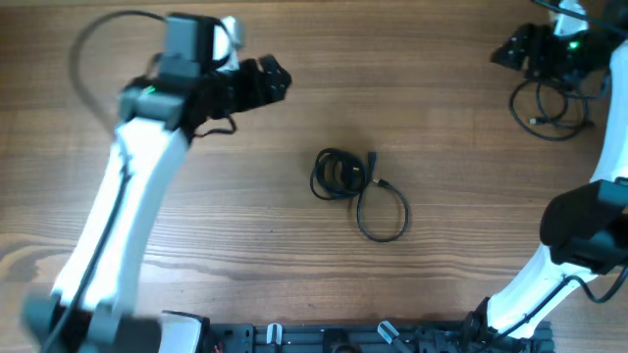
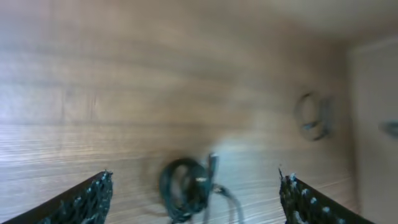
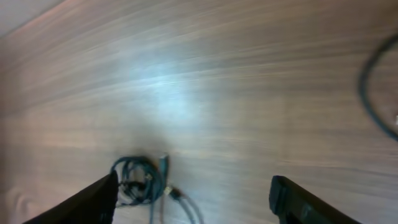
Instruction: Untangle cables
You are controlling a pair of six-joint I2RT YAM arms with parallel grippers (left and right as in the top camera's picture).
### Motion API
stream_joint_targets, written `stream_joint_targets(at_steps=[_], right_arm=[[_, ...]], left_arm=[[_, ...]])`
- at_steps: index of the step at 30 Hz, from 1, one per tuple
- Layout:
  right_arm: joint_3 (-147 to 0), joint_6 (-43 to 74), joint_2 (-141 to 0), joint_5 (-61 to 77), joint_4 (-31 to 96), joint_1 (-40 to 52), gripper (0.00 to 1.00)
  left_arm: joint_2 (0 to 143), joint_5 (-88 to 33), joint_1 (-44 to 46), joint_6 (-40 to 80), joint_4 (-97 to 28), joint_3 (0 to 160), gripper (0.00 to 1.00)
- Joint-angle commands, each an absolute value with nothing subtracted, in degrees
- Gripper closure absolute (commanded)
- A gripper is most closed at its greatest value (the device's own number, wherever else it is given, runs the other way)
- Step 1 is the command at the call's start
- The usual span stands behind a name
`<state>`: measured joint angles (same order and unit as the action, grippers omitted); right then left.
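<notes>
A knotted bundle of thin black cables (image 1: 340,174) lies at the table's middle, with one loose loop (image 1: 383,211) trailing to its lower right. It also shows in the left wrist view (image 2: 186,188) and in the right wrist view (image 3: 140,180). Another separate cable loop (image 1: 549,106) lies at the far right, below the right gripper, and shows faintly in the left wrist view (image 2: 314,116). My left gripper (image 1: 267,82) is open and empty at the upper left, well away from the bundle. My right gripper (image 1: 525,47) is open and empty at the upper right.
The wooden table (image 1: 442,127) fills the view. The arm bases and a black rail (image 1: 373,338) run along the front edge. A pale strip (image 2: 376,124) edges the table in the left wrist view.
</notes>
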<state>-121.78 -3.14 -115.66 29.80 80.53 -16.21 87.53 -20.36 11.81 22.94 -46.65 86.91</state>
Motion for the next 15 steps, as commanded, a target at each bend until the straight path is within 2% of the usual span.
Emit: stream_joint_targets(at_steps=[1, 2, 4, 8, 12, 15], right_arm=[[-122.39, -4.19, -115.37, 31.57, 82.39, -9.65, 0.23], [-122.34, -2.98, -115.39, 29.67, 82.37, -8.08, 0.23], [-122.13, 7.57, -115.59, 17.80, 82.87, -3.51, 0.21], [-120.95, 7.75, -116.81, 16.34, 82.15, 1.23, 0.19], [-117.78, 7.64, -117.25, 16.36, 79.26, 1.61, 0.18], [-117.67, 7.51, -117.34, 16.36, 79.29, 1.65, 0.18]], left_arm=[[84.18, -20.01, 12.16, 21.89, -52.42, 87.33, 0.18], [84.71, -19.70, 12.16, 22.61, -53.89, 87.05, 0.20], [86.91, -19.73, 12.14, 24.56, -55.53, 85.14, 0.22], [91.48, -19.86, 14.39, 25.93, -55.29, 82.35, 0.28], [98.39, -19.84, 20.12, 25.91, -52.23, 82.02, 0.30], [103.15, -19.62, 23.16, 25.69, -49.84, 82.02, 0.35]])
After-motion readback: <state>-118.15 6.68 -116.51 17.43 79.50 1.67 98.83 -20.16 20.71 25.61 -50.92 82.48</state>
